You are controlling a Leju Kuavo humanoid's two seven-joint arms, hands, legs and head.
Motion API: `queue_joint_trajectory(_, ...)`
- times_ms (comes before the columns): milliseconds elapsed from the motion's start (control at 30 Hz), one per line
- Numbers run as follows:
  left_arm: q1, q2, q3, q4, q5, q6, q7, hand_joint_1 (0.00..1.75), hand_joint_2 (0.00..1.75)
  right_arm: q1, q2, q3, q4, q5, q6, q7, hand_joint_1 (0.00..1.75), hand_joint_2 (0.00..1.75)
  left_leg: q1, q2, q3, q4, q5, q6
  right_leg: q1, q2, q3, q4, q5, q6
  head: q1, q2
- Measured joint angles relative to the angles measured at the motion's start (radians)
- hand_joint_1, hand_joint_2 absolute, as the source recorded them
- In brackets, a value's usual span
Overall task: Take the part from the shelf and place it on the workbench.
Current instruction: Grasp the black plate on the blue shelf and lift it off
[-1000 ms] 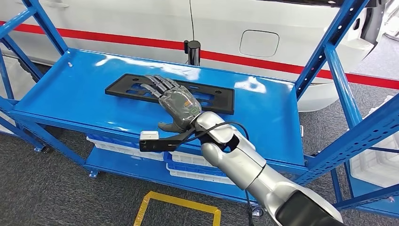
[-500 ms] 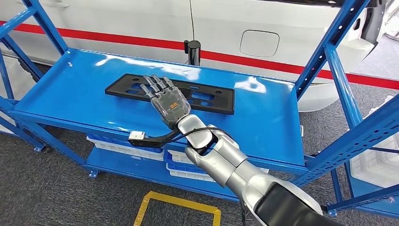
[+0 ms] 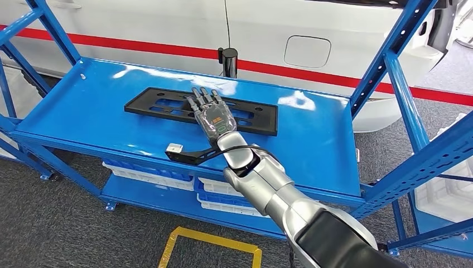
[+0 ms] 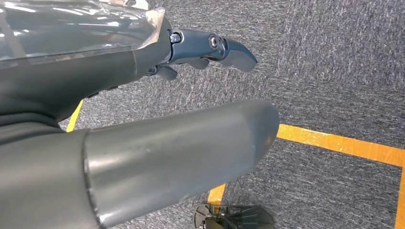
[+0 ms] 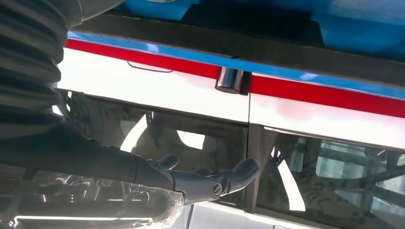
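Now the right robot hand [image 3: 213, 115] is flat over the black part [image 3: 162, 104] on the blue shelf [image 3: 83, 106], fingers out and gripping nothing.

Palm down, fingers [image 3: 201, 99] straight and slightly spread, it lies across the middle of the long slotted plate; whether it actually touches is hard to call. That plate lies flat along the middle of the top shelf deck. Behind the shelf runs a white car body [image 3: 167, 22] with a red stripe, and a short black post [image 3: 228, 60] stands at the back edge. Down at the side, the left robot hand [image 4: 205, 50] hangs over grey carpet [image 4: 334, 71] with yellow tape [image 4: 334, 143], fingers loosely extended, holding nothing.
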Motion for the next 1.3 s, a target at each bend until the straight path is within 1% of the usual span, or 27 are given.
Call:
queue_joint_trajectory(367, -0.001, -0.001, 0.000, 0.000, 0.000, 0.000, 0.000, 0.00, 0.00, -0.008, 0.005, -0.011, 0.033, 0.004, 0.000, 0.001, 0.00, 1.75, 0.001, 0.000, 0.000, 0.000, 0.000, 0.000, 0.000, 0.000, 0.000, 0.000, 0.000, 0.000, 0.000, 0.000)
queue_joint_trajectory(500, -0.001, -0.001, 0.000, 0.000, -0.003, 0.000, 0.001, 0.00, 0.00, -0.008, 0.004, -0.021, 0.046, 0.021, 0.011, 0.032, 0.00, 1.75, 0.001, 0.000, 0.000, 0.000, 0.000, 0.000, 0.000, 0.000, 0.000, 0.000, 0.000, 0.000, 0.000, 0.000)
queue_joint_trajectory(667, 0.000, -0.001, 0.000, 0.000, -0.009, 0.000, 0.004, 0.00, 0.00, -0.010, -0.010, -0.076, 0.096, 0.058, 0.005, 0.078, 0.00, 1.75, 0.000, 0.000, 0.000, 0.000, 0.000, 0.000, 0.000, 0.000, 0.000, 0.000, 0.000, 0.000, 0.000, 0.000)
queue_joint_trajectory(900, 0.001, 0.000, 0.010, 0.000, -0.012, 0.002, 0.004, 0.00, 0.00, -0.022, -0.065, -0.177, 0.161, 0.101, -0.020, 0.130, 0.02, 1.75, 0.000, 0.000, 0.000, 0.000, 0.000, 0.000, 0.000, 0.000, 0.000, 0.000, 0.000, 0.000, 0.000, 0.000)
queue_joint_trajectory(967, 0.001, 0.000, 0.014, 0.000, -0.015, 0.002, 0.002, 0.00, 0.00, -0.025, -0.084, -0.210, 0.171, 0.108, -0.027, 0.137, 0.16, 1.75, 0.000, 0.000, 0.000, 0.000, 0.000, 0.000, 0.000, 0.000, 0.001, 0.000, 0.000, 0.000, 0.000, 0.000)
queue_joint_trajectory(1000, 0.002, 0.000, 0.015, 0.000, -0.017, 0.002, 0.002, 0.00, 0.00, -0.025, -0.093, -0.225, 0.176, 0.109, -0.030, 0.139, 0.27, 1.75, 0.000, -0.001, 0.000, 0.000, 0.000, 0.000, 0.000, 0.000, 0.001, 0.000, 0.000, 0.000, 0.000, 0.000)
queue_joint_trajectory(1133, 0.001, 0.001, 0.016, 0.000, -0.021, 0.002, 0.000, 0.00, 0.00, -0.025, -0.121, -0.263, 0.191, 0.111, -0.032, 0.146, 1.59, 1.75, 0.000, 0.000, 0.001, 0.000, 0.000, 0.000, 0.000, 0.000, 0.001, 0.000, 0.000, 0.000, 0.000, 0.000)
queue_joint_trajectory(1167, 0.001, 0.001, 0.016, 0.000, -0.023, 0.001, 0.000, 0.00, 0.00, -0.024, -0.126, -0.270, 0.194, 0.111, -0.032, 0.149, 1.68, 1.75, 0.000, 0.000, 0.001, 0.000, 0.000, 0.000, 0.000, 0.000, 0.001, 0.000, 0.000, 0.000, 0.000, 0.000)
queue_joint_trajectory(1200, 0.001, 0.001, 0.016, 0.000, -0.025, 0.001, 0.000, 0.00, 0.00, -0.023, -0.131, -0.276, 0.197, 0.111, -0.032, 0.151, 1.73, 1.75, 0.000, 0.000, 0.002, 0.000, 0.000, 0.000, 0.000, 0.000, 0.001, 0.000, 0.000, 0.000, 0.000, 0.000)
queue_joint_trajectory(1300, 0.000, 0.001, 0.016, 0.000, -0.033, 0.001, 0.002, 0.00, 0.00, -0.020, -0.143, -0.293, 0.205, 0.112, -0.033, 0.152, 1.75, 1.75, 0.000, 0.000, 0.002, 0.000, 0.000, 0.000, 0.000, 0.000, 0.001, 0.000, 0.000, 0.000, 0.000, 0.000)
